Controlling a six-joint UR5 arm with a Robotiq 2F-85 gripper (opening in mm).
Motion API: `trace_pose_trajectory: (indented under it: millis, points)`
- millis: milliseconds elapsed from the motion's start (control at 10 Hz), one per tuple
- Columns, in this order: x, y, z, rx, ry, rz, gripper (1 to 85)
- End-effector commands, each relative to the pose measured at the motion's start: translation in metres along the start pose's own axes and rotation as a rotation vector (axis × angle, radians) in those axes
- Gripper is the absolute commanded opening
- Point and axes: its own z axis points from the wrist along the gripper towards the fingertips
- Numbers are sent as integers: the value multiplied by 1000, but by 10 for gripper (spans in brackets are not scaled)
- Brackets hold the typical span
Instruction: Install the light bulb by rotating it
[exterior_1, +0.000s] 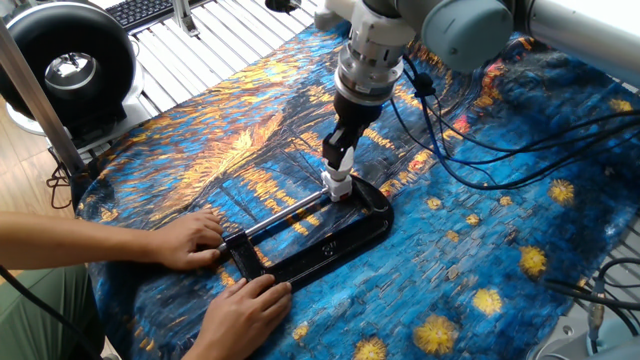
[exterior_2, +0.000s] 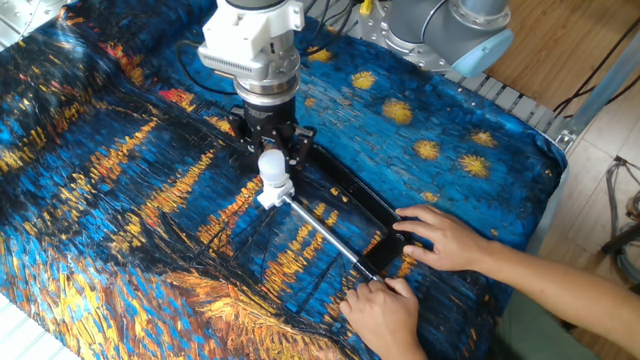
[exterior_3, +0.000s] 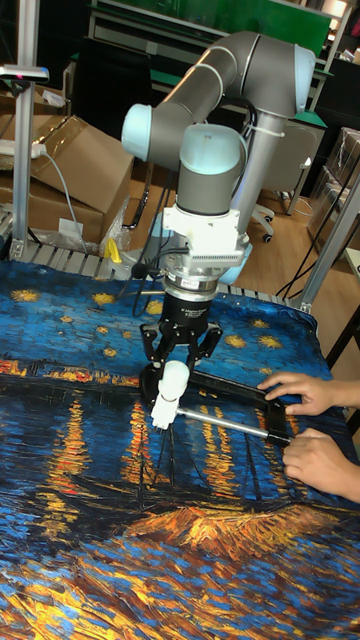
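We saw gripper (exterior_2: 271, 160) pointing down over light bulb (exterior_2: 271, 166), black fingers (exterior_2: 291, 150) closed against bulb's sides. Bulb sat upright on white socket block (exterior_2: 272, 194). Metal rod (exterior_2: 325, 232) ran from block toward black clamp frame (exterior_2: 357, 205) lying on blue-and-orange painted cloth (exterior_2: 120, 200). We noted two human hands: one (exterior_2: 441, 236) pressing frame's far end, other (exterior_2: 383, 312) resting on cloth near rod's tip.
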Motion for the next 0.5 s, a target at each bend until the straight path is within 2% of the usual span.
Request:
trace_pose_trajectory:
  millis: [0, 300, 400]
  points:
    - [9, -4, -2, 11, 34, -43, 453]
    - [6, -7, -2, 25, 25, -77, 550]
    - [2, -5, 0, 24, 7, -80, 580]
